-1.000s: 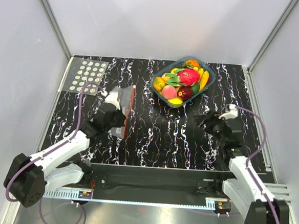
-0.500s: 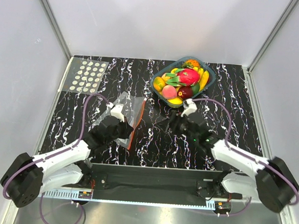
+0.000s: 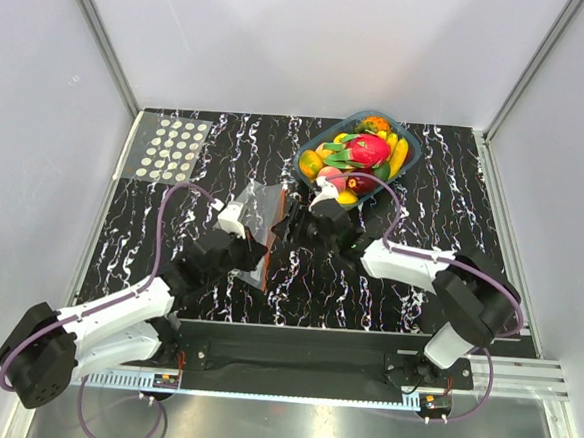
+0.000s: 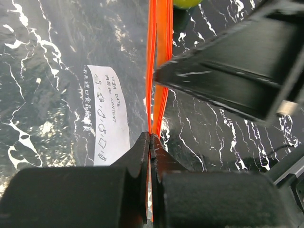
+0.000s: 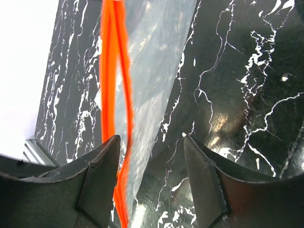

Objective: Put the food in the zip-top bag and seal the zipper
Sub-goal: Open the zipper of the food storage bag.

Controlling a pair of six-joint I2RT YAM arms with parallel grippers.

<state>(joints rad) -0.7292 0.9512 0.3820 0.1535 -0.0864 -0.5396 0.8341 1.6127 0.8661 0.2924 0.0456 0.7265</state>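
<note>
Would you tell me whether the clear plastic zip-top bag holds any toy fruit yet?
Seemingly empty: only marbled tabletop shows through the clear bag, and the toy fruits lie in the dark teal tray.

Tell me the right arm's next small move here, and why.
Probably close the right gripper on the zipper. The strip runs between its open fingers, just inside one, while the left gripper is shut on the same strip further along. The food all looks to be in the tray, so the mouth of the zip-top bag likely needs pulling open first.
</note>
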